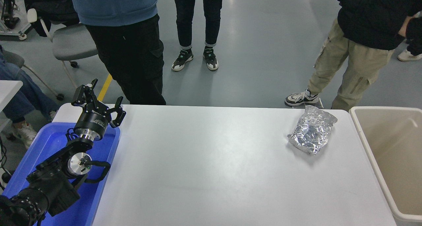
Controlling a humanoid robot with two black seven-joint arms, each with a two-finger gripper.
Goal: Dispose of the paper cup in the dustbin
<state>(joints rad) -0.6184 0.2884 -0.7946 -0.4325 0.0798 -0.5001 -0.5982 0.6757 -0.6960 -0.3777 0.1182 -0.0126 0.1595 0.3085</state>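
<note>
The left pincer (99, 99) hangs with fingers spread wide above the blue tray (102, 166) at the white desk (204, 166)'s left end, far from the dustbin (372, 146) at the right end, with a foil bag (311, 130) lying just left of the dustbin, while the paper cup cannot be seen.

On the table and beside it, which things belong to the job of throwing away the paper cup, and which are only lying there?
Belongs to the job:
- dustbin, at the table's right end
- the paper cup is not in view

Only lying about:
- foil bag
- blue tray, under the parked left gripper
</note>
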